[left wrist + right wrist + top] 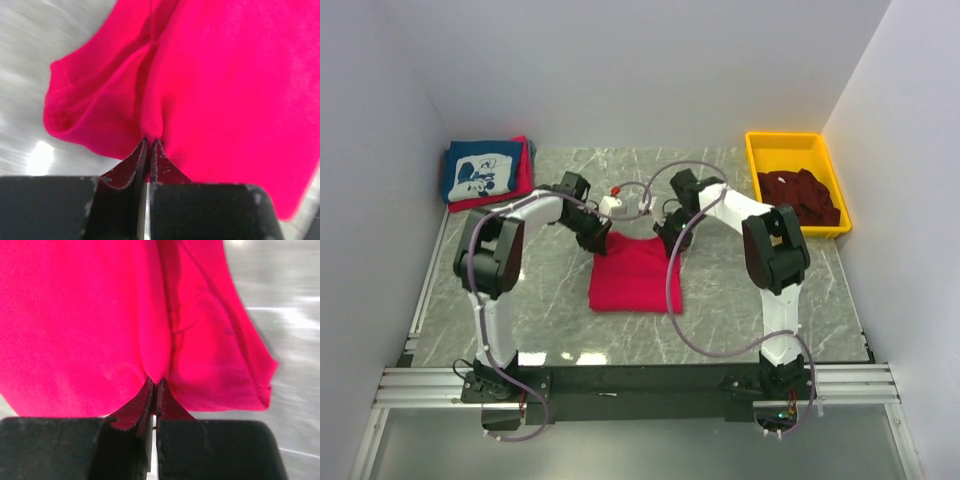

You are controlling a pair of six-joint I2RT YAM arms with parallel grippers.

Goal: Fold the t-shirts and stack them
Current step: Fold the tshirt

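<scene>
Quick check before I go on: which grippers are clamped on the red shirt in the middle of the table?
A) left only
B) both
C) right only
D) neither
B: the wrist views show the left gripper and the right gripper each shut on a pinched fold of the red shirt.

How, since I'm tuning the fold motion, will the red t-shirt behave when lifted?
Probably floppy: the red t-shirt bunches into soft creases where the left gripper pinches it. It would likely sag between the pinch points, since the right gripper holds only an edge fold. Seemingly light: the cloth looks thin.
</scene>
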